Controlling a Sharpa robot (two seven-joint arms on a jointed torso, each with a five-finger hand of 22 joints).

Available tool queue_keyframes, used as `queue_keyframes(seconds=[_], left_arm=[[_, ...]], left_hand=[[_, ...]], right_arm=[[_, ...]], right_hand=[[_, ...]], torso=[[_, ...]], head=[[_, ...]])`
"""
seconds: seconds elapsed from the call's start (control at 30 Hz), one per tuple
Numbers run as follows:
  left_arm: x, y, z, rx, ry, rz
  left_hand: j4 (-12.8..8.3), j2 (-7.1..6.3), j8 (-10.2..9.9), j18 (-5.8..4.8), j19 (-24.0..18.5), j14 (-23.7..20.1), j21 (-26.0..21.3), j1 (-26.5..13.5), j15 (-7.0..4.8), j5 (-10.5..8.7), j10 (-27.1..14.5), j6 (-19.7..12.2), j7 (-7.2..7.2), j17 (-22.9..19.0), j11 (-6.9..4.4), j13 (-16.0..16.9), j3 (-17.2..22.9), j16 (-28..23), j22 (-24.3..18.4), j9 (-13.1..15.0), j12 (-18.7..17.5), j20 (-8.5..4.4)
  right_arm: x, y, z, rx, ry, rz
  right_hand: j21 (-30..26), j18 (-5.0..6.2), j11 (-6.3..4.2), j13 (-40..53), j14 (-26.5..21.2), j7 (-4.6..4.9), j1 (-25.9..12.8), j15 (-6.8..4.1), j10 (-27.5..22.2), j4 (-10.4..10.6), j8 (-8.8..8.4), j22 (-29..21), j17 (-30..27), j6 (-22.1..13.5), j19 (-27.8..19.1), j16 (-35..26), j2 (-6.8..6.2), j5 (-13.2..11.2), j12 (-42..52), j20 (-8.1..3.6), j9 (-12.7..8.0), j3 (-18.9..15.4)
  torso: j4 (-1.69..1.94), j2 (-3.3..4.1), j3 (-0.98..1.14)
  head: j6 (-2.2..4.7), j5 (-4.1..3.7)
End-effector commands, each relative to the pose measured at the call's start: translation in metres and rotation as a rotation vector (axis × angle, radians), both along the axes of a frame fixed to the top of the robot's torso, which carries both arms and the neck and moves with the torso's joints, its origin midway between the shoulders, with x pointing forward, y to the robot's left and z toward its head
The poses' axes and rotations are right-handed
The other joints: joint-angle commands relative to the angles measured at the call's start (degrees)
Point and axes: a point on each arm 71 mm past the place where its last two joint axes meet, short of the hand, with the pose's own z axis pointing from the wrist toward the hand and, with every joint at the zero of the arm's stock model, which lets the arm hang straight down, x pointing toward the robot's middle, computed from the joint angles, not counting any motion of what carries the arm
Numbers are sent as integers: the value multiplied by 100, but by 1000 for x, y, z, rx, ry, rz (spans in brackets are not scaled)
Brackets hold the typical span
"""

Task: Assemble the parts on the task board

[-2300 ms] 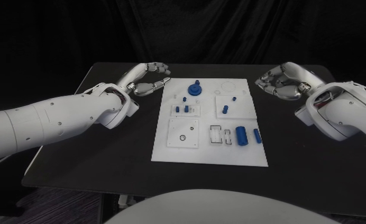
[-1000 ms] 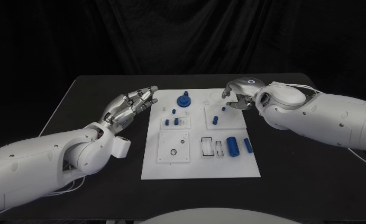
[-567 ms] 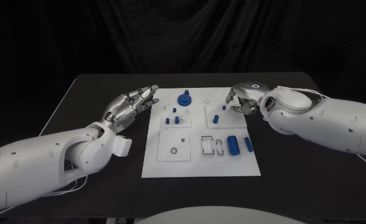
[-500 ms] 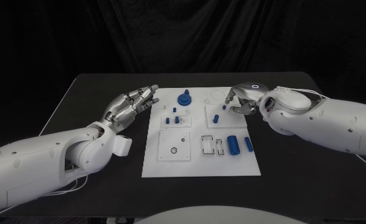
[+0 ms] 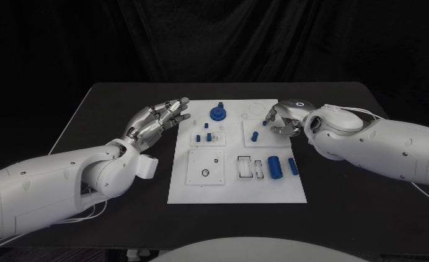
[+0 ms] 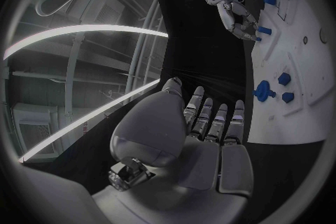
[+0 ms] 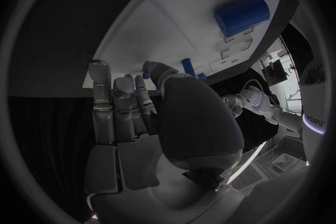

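The white task board [image 5: 234,192] lies mid-table. My right hand [image 5: 279,119] is low over its far right part, thumb and a fingertip still part open at a small blue peg [image 5: 265,124] standing there; the right wrist view shows a blue speck of that peg [image 7: 145,74] between thumb and fingertip of my right hand [image 7: 154,117]. A longer blue peg [image 5: 255,136] lies just beside it. My left hand [image 5: 161,118] hovers open, fingers straight, beside the board's far left edge, holding nothing. The left wrist view shows my left hand [image 6: 203,140] and, further off, the right hand [image 6: 241,22] at the peg [image 6: 263,29].
A blue round knob [image 5: 217,113] stands at the board's far end, with small pegs [image 5: 206,138] below it. A thick blue cylinder [image 5: 275,167] and a slimmer one [image 5: 293,166] lie at the near right beside open slots [image 5: 244,165]. A square plate with a hole [image 5: 206,167] sits near left.
My right hand came in from the table's right side, then sank toward the near side onto the small peg. My left hand straightened its fingers and has held still since.
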Motion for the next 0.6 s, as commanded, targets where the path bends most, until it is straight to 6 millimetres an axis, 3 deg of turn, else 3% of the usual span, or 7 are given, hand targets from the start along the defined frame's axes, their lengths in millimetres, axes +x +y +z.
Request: queue_keyframes(seconds=[0.03, 0.13, 0.23, 0.43, 0.6], left_arm=[[0, 1, 10, -68, -126, 39], [0, 0, 9, -68, -124, 37], [0, -1, 8, -68, -121, 34], [1, -2, 7, -68, -116, 30], [2, -3, 6, -68, -112, 27]], left_hand=[[1, 22, 4, 65, 61, 47, 34, 51, 15, 38, 29, -19, -19, 7, 24, 4, -37, 50, 11, -10, 21, 3], [0, 21, 2, 62, 65, 45, 35, 56, 19, 45, 29, -24, -21, 6, 28, 4, -40, 52, 8, -12, 22, 4], [-4, 23, -1, 56, 71, 46, 37, 72, 25, 64, 23, -26, -2, 6, 30, 2, -41, 61, 3, -15, 19, 6], [-13, 27, -6, 43, 79, 37, 38, 108, 40, 86, 3, -38, 28, 4, 39, -1, -39, 70, -6, -20, 7, 8], [-18, 30, -9, 35, 84, 34, 38, 132, 48, 102, -5, -49, 35, 3, 47, -1, -35, 76, -9, -24, 4, 9]], right_arm=[[0, 1, 0, 23, -24, 4], [0, 1, 0, 38, -44, 6], [0, 1, 0, 52, -63, 9], [0, 1, -1, 59, -74, 14], [0, 3, -3, 62, -75, 19]], right_hand=[[21, 99, -2, -28, 23, 23, 25, 34, 73, 2, -43, 364, -1, -76, 18, 20, -3, -39, -11, 29, -26, 43], [-2, 108, 16, -109, 14, -46, 39, 10, 6, -19, -57, 360, -22, -341, 15, 9, -21, -37, -105, 17, -105, 78], [22, 102, 23, -167, 31, -51, 22, 8, -30, -14, -44, 365, -15, -428, 33, 29, -20, -111, -165, 15, -139, 74], [211, 71, -14, -285, 130, 14, -24, 6, 228, 45, 13, 405, 47, -382, 149, 137, 25, -241, -188, 10, -164, 87], [342, 47, -41, -418, 206, 89, -63, 31, 519, 124, 124, 432, 98, -147, 237, 227, 54, -341, -244, 29, -134, 112]], torso=[[8, 11, -2], [8, 11, -5], [4, 7, -4], [5, 9, -6], [6, 9, -4]], head=[[13, -42], [24, -68], [18, -66], [5, -82], [-5, -97]])
